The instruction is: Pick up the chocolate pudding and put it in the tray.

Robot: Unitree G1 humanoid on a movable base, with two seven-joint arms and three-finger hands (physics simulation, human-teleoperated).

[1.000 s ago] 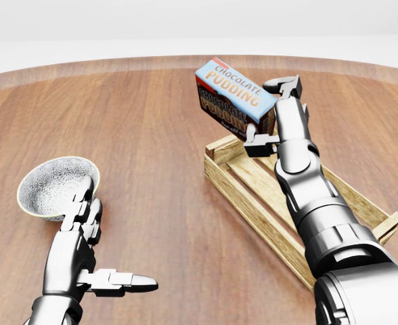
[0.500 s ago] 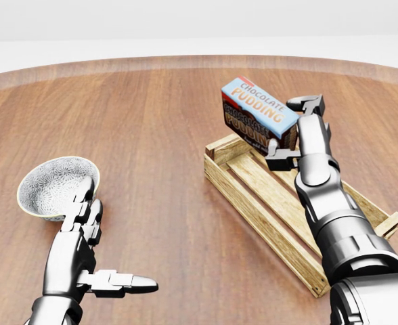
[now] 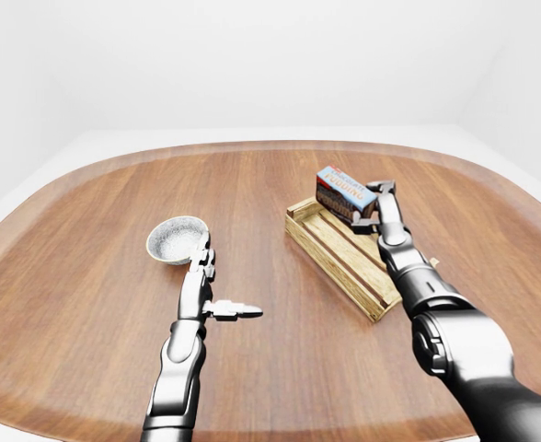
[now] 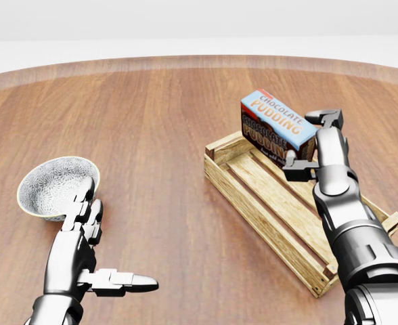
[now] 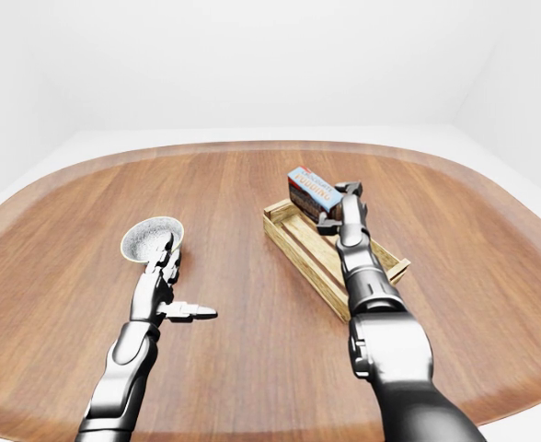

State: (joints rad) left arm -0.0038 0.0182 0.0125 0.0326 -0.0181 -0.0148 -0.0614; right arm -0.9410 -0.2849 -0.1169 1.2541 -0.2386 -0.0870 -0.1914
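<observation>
Chocolate pudding held above the tray, gripped by right robot hand.

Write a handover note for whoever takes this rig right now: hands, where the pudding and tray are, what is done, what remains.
Right hand: shut on the chocolate pudding box, held tilted in the air over the upper end of the wooden tray.
Left hand: open, empty, fingers beside the speckled bowl on the table.
Done: pudding picked up and brought above the tray.
Left: lower the box into the tray, release, withdraw the right hand.
</observation>
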